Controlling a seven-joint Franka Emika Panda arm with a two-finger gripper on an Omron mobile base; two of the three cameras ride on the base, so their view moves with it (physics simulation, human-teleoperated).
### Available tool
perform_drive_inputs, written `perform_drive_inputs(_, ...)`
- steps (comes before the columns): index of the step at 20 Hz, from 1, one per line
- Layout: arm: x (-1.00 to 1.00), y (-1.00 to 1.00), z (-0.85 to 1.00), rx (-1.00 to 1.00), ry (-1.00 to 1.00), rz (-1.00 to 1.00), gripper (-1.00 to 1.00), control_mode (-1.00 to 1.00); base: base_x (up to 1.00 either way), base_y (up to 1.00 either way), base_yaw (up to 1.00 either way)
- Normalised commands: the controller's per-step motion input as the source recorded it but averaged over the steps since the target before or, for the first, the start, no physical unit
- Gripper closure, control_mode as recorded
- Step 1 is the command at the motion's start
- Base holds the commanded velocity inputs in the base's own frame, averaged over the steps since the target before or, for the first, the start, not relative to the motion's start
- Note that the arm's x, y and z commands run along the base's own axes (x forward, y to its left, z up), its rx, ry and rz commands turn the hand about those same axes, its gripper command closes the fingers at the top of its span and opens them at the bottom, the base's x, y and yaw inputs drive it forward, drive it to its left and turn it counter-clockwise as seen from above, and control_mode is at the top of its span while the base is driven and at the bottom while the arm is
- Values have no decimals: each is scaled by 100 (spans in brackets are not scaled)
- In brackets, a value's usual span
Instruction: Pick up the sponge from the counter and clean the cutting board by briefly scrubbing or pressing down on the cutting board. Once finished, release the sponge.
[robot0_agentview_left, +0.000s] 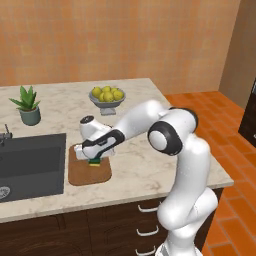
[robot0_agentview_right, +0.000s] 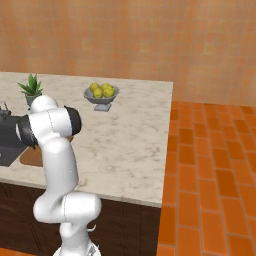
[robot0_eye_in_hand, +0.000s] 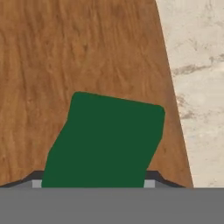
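Hand (robot0_agentview_left: 94, 159) pressing sponge (robot0_eye_in_hand: 105, 140) onto cutting board (robot0_agentview_left: 89, 174), bowl (robot0_agentview_left: 107, 100) holding lemons (robot0_agentview_left: 106, 93)

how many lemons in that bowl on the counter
6 visible, all piled in the grey footed bowl at the back of the counter: lemons packed together, with others possibly hidden underneath.

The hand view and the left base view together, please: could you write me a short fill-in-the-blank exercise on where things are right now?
1. The green-topped rectangular sponge lies over the brown wooden ____.
2. The grey bowl on the marbled stone counter holds yellow ____.
3. Left of the board sits the dark grey ____.
4. The green potted plant stands behind the ____.

Missing words: cutting board; lemons; sink; sink
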Motion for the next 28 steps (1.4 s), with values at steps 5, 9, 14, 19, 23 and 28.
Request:
perform_drive_inputs(5,24,-81,0,0,0,0,100,-100,0,0,0)
perform_drive_inputs(9,57,-4,-1,0,0,1,100,-100,0,0,0)
perform_drive_inputs(14,60,2,0,0,0,0,100,-100,0,0,0)
perform_drive_inputs(19,57,13,2,0,1,0,100,-100,0,0,0)
perform_drive_inputs(23,38,38,0,-2,2,0,100,-100,0,0,0)
perform_drive_inputs(28,11,88,0,-13,7,0,100,-100,0,0,0)
